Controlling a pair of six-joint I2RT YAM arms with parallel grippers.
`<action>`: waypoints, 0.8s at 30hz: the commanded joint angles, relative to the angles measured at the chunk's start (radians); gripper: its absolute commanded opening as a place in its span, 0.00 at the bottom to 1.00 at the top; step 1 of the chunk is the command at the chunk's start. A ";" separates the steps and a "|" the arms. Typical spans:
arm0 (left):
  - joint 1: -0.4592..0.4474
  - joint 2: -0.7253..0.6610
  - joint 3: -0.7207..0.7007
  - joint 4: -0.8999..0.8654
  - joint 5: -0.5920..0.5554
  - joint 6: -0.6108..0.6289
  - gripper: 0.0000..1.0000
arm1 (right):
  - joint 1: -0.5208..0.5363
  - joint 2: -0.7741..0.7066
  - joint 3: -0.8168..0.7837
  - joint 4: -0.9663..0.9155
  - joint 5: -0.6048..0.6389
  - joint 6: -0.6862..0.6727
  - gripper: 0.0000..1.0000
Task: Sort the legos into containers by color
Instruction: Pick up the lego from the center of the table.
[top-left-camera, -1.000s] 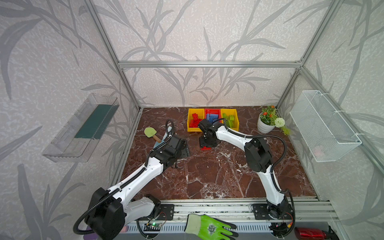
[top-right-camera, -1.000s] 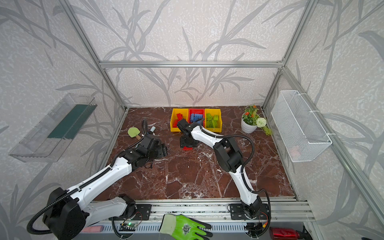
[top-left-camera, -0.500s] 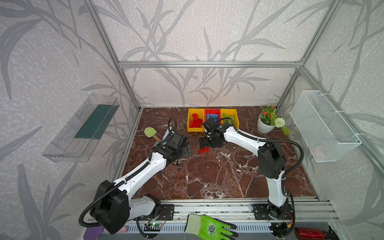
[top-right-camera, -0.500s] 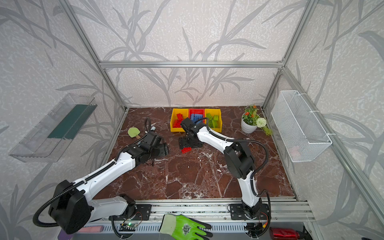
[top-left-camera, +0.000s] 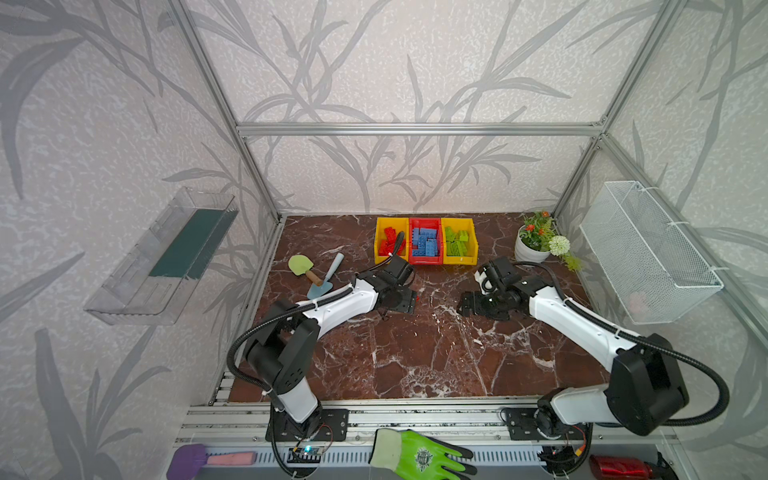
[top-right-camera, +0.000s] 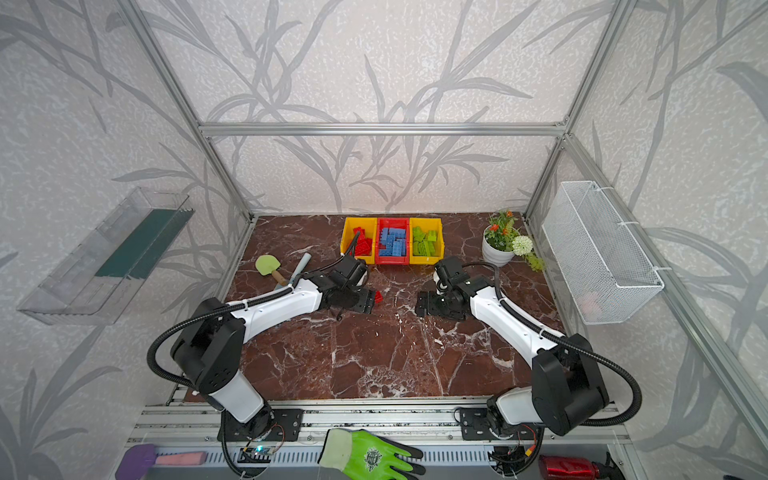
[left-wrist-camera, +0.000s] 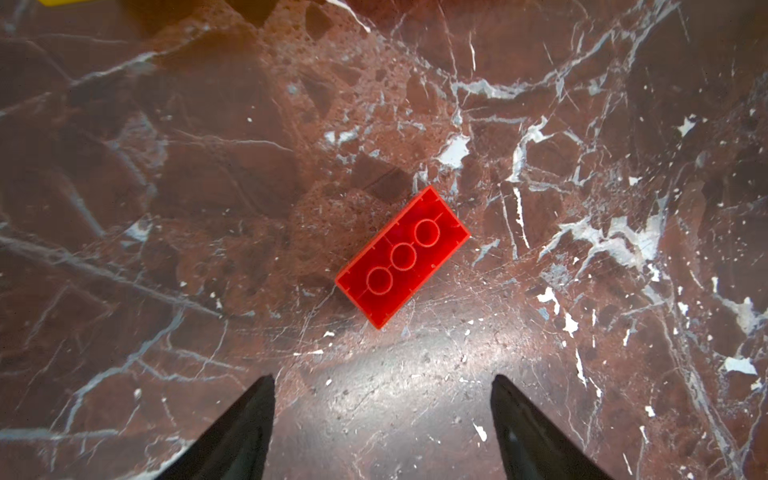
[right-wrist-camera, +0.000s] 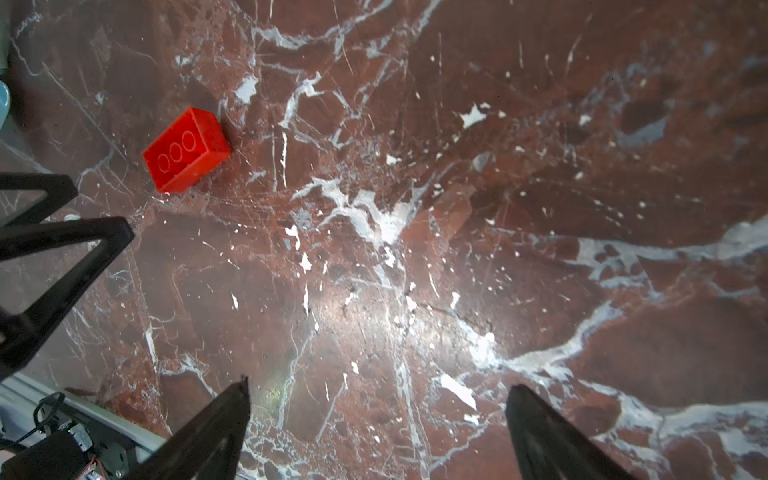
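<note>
**Top views:** the containers (top-left-camera: 424, 261) stand in a row at 12 o'clock on the marble table (top-left-camera: 415, 365).
- The left yellow bin (top-left-camera: 378, 237) holds red legos (top-left-camera: 387, 243).
- The middle red bin (top-right-camera: 390, 260) holds blue legos (top-left-camera: 424, 243).
- The right yellow bin (top-left-camera: 459, 261) holds green legos (top-left-camera: 457, 243).

One red brick (top-right-camera: 378, 296) lies loose near the table centre, at 6 o'clock of the bins. The left gripper (top-right-camera: 368, 302) sits low, with the brick right at its tip on the 3 o'clock side. The right gripper (top-left-camera: 467, 305) is at 3 o'clock of the brick, well apart.

**Left wrist:** the left gripper's fingers are spread wide with nothing between them. The brick lies just ahead of the tips, untouched. Its underside is up with three round tubes showing, and it is skewed to the finger line.

**Right wrist:** the right gripper is wide open and empty, with bare marble between its fingers. The brick lies off to one side, near the left gripper's fingers (right-wrist-camera: 62, 241).
</note>
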 joint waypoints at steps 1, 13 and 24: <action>-0.002 0.046 0.075 0.018 0.035 0.166 0.80 | -0.030 -0.083 -0.041 0.040 -0.053 -0.037 0.97; -0.001 0.255 0.289 -0.119 0.003 0.345 0.75 | -0.126 -0.173 -0.067 0.008 -0.126 -0.097 0.98; 0.012 0.342 0.342 -0.179 0.018 0.402 0.65 | -0.162 -0.198 -0.051 -0.016 -0.141 -0.107 0.98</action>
